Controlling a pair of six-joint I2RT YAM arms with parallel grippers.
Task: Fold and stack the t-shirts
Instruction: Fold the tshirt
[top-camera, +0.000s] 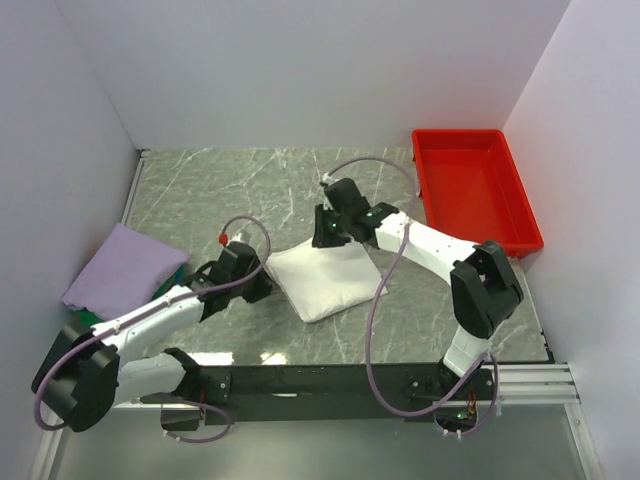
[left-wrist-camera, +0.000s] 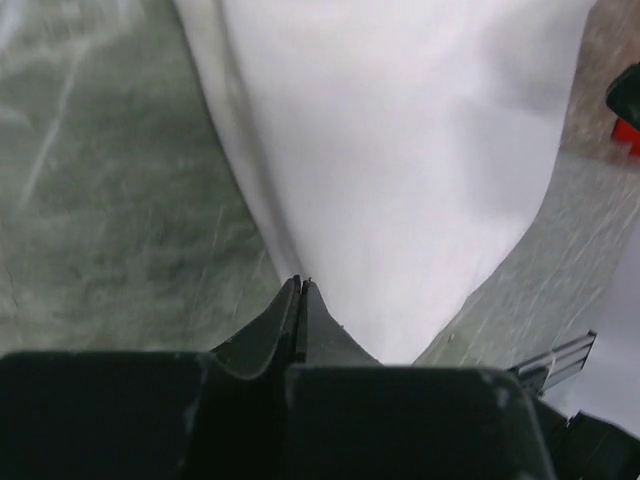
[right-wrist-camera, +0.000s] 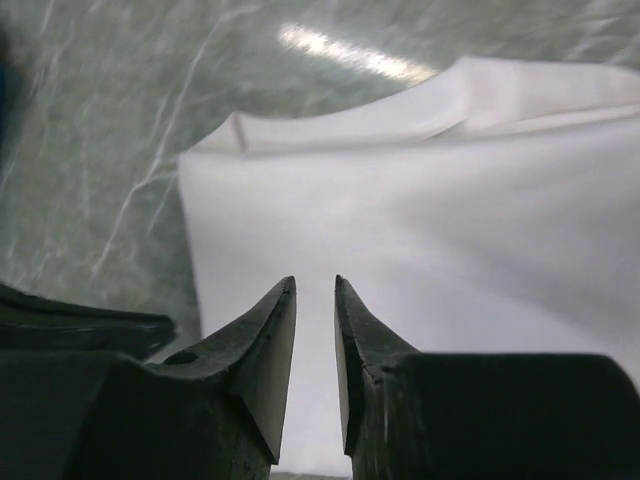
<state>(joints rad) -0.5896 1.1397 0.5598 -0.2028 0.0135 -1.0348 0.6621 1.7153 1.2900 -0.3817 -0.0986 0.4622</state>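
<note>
Left pincer closed at edge of white t-shirt (maybe pinching it); right pincer parted above it.

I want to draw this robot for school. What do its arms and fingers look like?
Both arms have white tubes, on the left arm and the right arm, joined by chunky black joints. A pale purple cable loops along each one. Tiny green lights glow near the right wrist. The fingers are black, smooth and taper to thin tips.
</note>
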